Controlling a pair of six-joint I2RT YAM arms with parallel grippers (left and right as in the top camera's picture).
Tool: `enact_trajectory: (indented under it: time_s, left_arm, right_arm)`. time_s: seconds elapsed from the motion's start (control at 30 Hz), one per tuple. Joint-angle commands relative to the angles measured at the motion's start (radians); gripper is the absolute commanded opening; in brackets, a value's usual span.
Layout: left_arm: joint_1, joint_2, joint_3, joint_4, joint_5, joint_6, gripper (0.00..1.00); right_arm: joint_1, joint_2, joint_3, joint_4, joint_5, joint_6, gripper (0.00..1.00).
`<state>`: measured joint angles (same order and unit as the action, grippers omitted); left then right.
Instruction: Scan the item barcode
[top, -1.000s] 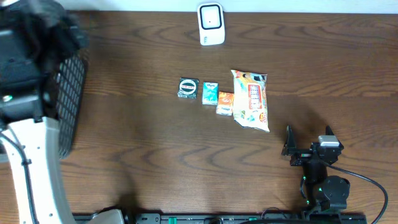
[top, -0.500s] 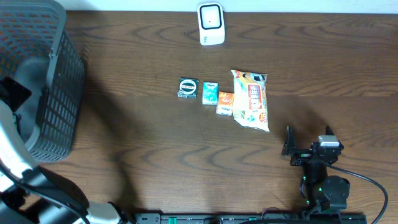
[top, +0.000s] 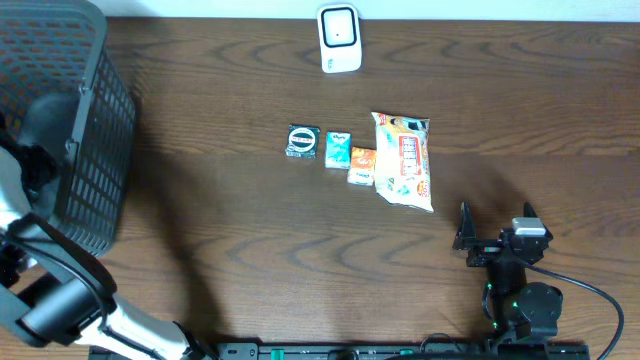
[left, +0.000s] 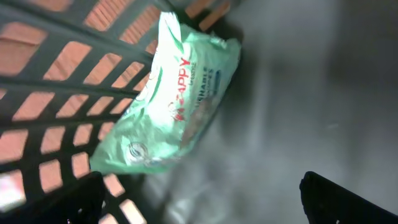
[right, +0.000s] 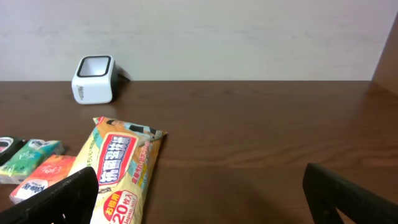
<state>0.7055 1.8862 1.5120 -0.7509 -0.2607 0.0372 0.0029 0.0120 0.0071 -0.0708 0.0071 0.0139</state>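
Right hand (top: 495, 228) near front edge of dark wood desk (top: 250, 260), fingers apart, holding nothing. Beyond it, row of 4 items on desk: yellow-orange plastic pack (top: 404, 160), small orange packet (top: 362, 165), small teal packet (top: 338, 149), small black-white packet (top: 302, 141). White barcode scanner (top: 339, 39) at far edge. Left hand (left: 205, 202) apart, inside dark mesh basket (top: 100, 170), over green plastic pack (left: 174, 106).

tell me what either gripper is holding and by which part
Nothing is held. The left gripper is open, clear of the green pack lying in the basket; the right gripper is open and empty.
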Motion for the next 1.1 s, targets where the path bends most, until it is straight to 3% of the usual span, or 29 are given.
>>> enact_trajectory:
  time_s: [0.0, 0.3, 0.33, 0.43, 0.63, 0.8, 1.07]
  left_arm:
    - [0.013, 0.075, -0.008, 0.008, -0.111, 0.171, 0.98]
    - [0.050, 0.198, -0.008, 0.066, -0.111, 0.232, 0.99]
    - [0.054, 0.204, -0.008, 0.069, -0.111, 0.232, 0.93]
    - [0.065, 0.219, -0.008, 0.076, -0.106, 0.232, 0.62]
    - [0.067, 0.220, -0.008, 0.063, -0.094, 0.220, 0.08]
    - [0.039, 0.187, -0.006, 0.037, -0.088, 0.125, 0.08]
    - [-0.101, -0.063, -0.006, 0.051, -0.044, 0.028, 0.07]
  right_arm:
    - [-0.008, -0.005, -0.002, -0.004, -0.002, 0.004, 0.99]
    - [-0.008, -0.005, -0.002, -0.004, -0.002, 0.004, 0.99]
    - [-0.008, -0.005, -0.002, -0.004, -0.002, 0.004, 0.99]
    - [-0.008, -0.005, -0.002, -0.004, -0.002, 0.004, 0.99]
    - [-0.008, -0.005, -0.002, -0.005, -0.002, 0.004, 0.99]
    - [-0.008, -0.005, -0.002, -0.004, -0.002, 0.004, 0.99]
    - [-0.008, -0.005, -0.002, -0.004, -0.002, 0.004, 0.99]
